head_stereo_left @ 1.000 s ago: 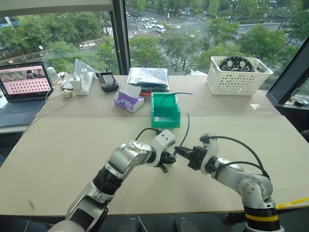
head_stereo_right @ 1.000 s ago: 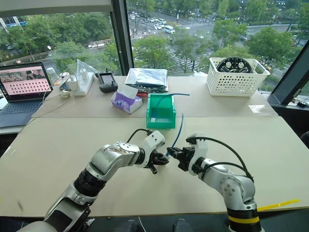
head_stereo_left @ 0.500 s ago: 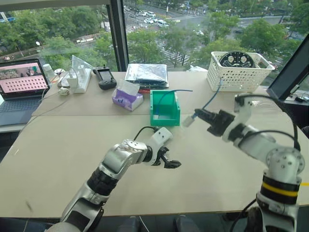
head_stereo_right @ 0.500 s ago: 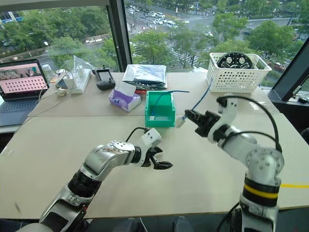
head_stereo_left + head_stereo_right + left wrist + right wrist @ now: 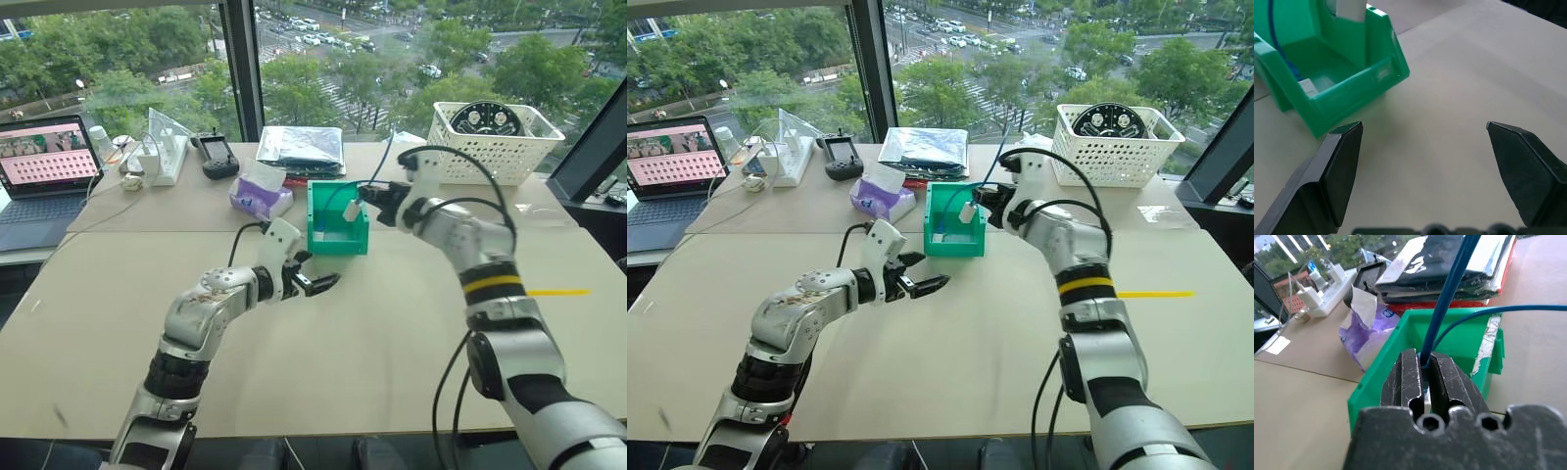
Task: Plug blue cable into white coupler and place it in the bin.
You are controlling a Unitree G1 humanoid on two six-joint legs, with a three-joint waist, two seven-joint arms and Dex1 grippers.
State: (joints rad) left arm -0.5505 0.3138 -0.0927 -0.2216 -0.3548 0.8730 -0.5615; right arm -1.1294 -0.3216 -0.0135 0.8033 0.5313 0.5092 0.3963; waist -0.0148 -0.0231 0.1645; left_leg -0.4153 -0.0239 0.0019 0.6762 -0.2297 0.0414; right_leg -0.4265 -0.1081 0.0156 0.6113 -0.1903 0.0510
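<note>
- jaws of the right gripper (image 5: 1422, 377) stand nearly shut, pinching the thin light-blue flexible cable (image 5: 1449, 298) between the two black fingers; the cable rises out from between them and a second blue strand arcs sideways over the bin.
- just past those jaws the tiny white rectangular plastic coupler (image 5: 967, 211) hangs at the cable's end, over the open top of the small bright-green boxy plastic bin (image 5: 942, 240).
- whether the coupler touches the bin's rim cannot be told.
- jaws of the left gripper (image 5: 1425, 161) stand wide apart with nothing between them, above bare beige tabletop (image 5: 392, 323).
- the green bin sits near the left gripper's jaws, ahead of them and a little to one side, its lowered front wall facing them; a small white piece and a blue strand lie inside it.
- beyond the right gripper's jaws lie a purple tissue pack (image 5: 1364, 330) and a stack of dark flat packets (image 5: 1449, 264).
- a white lattice basket (image 5: 490, 152) stands well apart from both grippers, at the far edge.
</note>
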